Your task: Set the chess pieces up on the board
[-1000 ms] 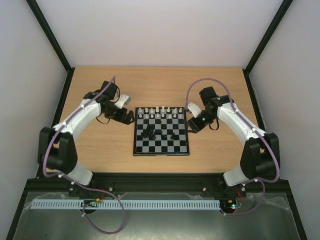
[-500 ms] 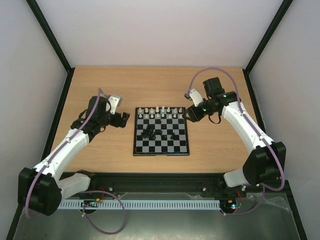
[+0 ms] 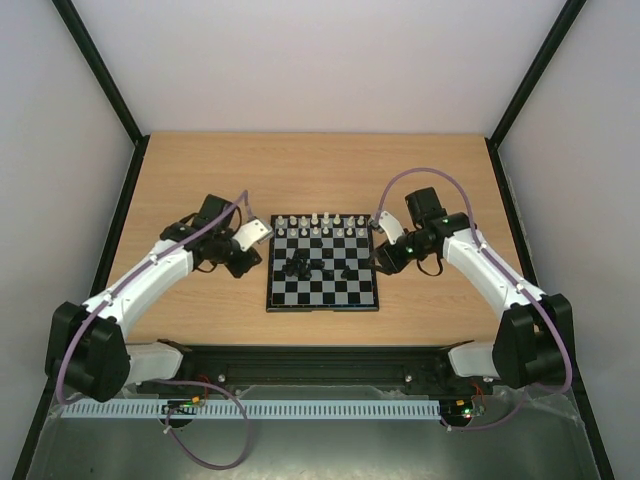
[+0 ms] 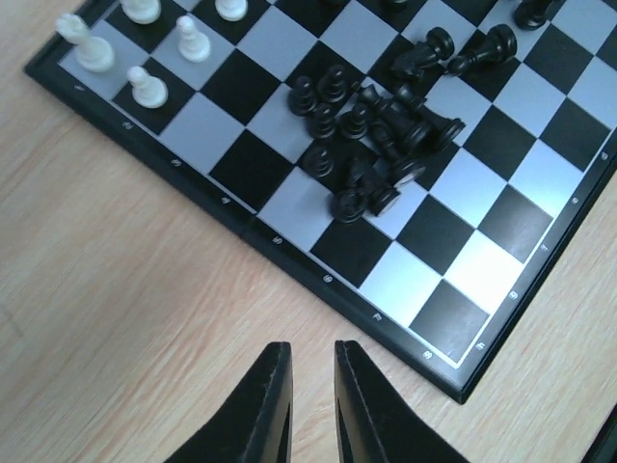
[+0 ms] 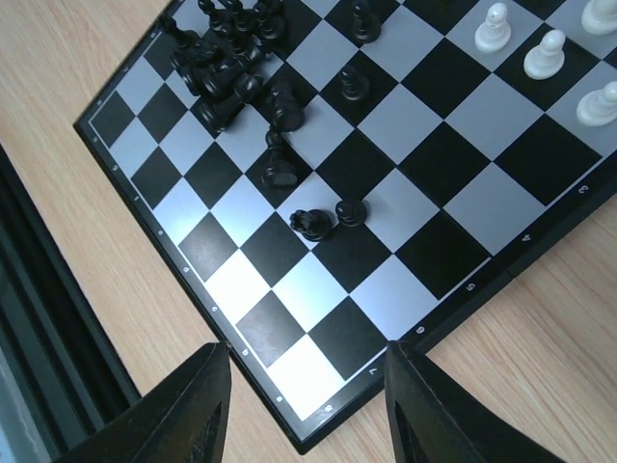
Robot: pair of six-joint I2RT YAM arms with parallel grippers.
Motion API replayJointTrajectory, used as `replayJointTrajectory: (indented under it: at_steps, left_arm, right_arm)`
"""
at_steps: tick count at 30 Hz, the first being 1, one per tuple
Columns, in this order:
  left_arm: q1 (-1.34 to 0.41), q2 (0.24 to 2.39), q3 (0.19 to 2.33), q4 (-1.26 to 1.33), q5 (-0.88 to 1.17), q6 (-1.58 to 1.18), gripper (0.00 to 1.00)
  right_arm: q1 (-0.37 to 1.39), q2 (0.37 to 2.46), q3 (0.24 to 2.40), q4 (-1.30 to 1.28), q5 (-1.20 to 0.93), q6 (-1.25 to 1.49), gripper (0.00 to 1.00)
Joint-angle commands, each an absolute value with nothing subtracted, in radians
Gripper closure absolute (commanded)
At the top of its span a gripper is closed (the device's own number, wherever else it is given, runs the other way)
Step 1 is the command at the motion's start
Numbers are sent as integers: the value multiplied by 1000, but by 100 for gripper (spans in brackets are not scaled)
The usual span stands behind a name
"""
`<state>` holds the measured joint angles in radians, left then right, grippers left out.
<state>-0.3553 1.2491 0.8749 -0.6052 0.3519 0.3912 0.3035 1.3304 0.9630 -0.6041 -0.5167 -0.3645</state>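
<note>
The board (image 3: pixel 322 308) lies mid-table. White chess pieces (image 3: pixel 322 228) stand in two rows along its far edge. Black pieces (image 3: pixel 298 266) lie heaped near the middle, some tipped over, others scattered to the right (image 3: pixel 345 270). My left gripper (image 3: pixel 250 264) hovers over bare wood just left of the board; in its wrist view the gripper (image 4: pixel 312 347) is shut, a thin slit between the fingers and nothing in it, with the black heap (image 4: pixel 376 145) ahead. My right gripper (image 3: pixel 378 262) is at the board's right edge, where it (image 5: pixel 307 347) stands open above a corner; a black piece (image 5: pixel 313 222) stands just beyond.
Wooden table (image 3: pixel 200 170) with black frame posts at its sides and a black rail (image 3: pixel 320 355) along the near edge. The board's rim (image 4: pixel 289 253) runs just ahead of the left fingers. White pieces (image 5: pixel 545 53) stand far from the right fingers.
My left arm swung out to the left, then back beside the board, and its jaws closed from wide open. The right gripper moved toward the far side along the board's right edge, then back nearer.
</note>
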Motion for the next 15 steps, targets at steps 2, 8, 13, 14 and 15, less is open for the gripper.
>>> replayJointTrajectory:
  at_steps: [2,8,13,14,15]
  left_arm:
    - [-432,1326,937,-656,289,466,89]
    - [-479,1512,1066,-740,312,411,82]
    - [-506,1580,1092,-696,336,337,70]
    - [-511,1589,1093,-689,335,326,67]
    - [-514,1598,1094,-684,331,315,66]
  right_arm:
    - [308,1317,928,-610,-471,-445,55]
    - [304,1294,881,-595,-459,-442,54]
    - [299,1291,873,-605,-440,-448,54]
    - [295,1290,870,-605,-441,-446,54]
    - [293,1290,866,-600,-442,-444,54]
